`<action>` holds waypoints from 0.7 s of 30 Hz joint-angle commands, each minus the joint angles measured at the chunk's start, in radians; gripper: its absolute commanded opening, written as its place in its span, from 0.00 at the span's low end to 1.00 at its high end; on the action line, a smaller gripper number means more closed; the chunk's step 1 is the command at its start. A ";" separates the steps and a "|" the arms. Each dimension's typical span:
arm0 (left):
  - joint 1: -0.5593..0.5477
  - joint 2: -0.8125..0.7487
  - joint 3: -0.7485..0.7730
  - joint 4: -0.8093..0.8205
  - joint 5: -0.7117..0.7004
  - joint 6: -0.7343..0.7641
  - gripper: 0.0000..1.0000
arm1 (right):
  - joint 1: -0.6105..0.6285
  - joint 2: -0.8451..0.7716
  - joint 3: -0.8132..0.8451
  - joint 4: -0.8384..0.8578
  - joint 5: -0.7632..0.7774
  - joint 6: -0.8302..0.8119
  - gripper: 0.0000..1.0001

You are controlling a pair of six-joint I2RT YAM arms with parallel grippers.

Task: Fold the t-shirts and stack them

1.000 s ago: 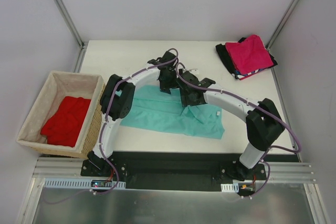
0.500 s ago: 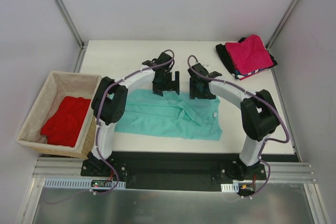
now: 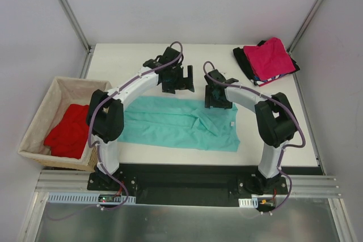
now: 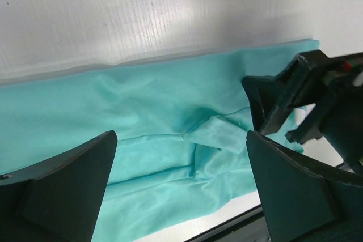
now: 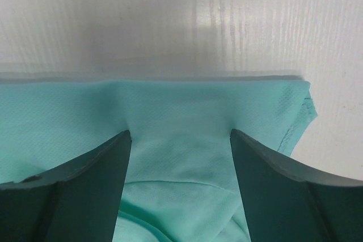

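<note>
Top external: teal shirt lengthwise left-right; right gripper over its far edge, left gripper just beyond; both spread, empty.

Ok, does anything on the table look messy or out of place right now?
The teal t-shirt isn't lying flat: a bunched fold sits near its middle. At the far right, the black t-shirt sticks out unevenly from under the magenta t-shirt.
</note>
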 commanded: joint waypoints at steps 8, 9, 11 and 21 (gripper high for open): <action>0.050 -0.114 -0.059 -0.023 -0.030 0.018 0.99 | -0.098 0.047 -0.018 0.027 -0.042 0.029 0.75; 0.053 -0.117 -0.065 -0.023 -0.028 0.017 0.99 | -0.106 0.053 -0.014 0.027 -0.050 0.026 0.75; 0.059 -0.120 -0.068 -0.023 -0.028 0.017 0.99 | -0.124 0.061 0.000 0.025 -0.055 0.025 0.75; 0.079 -0.132 -0.080 -0.026 -0.028 0.025 0.99 | -0.186 0.113 0.109 -0.018 -0.085 -0.009 0.74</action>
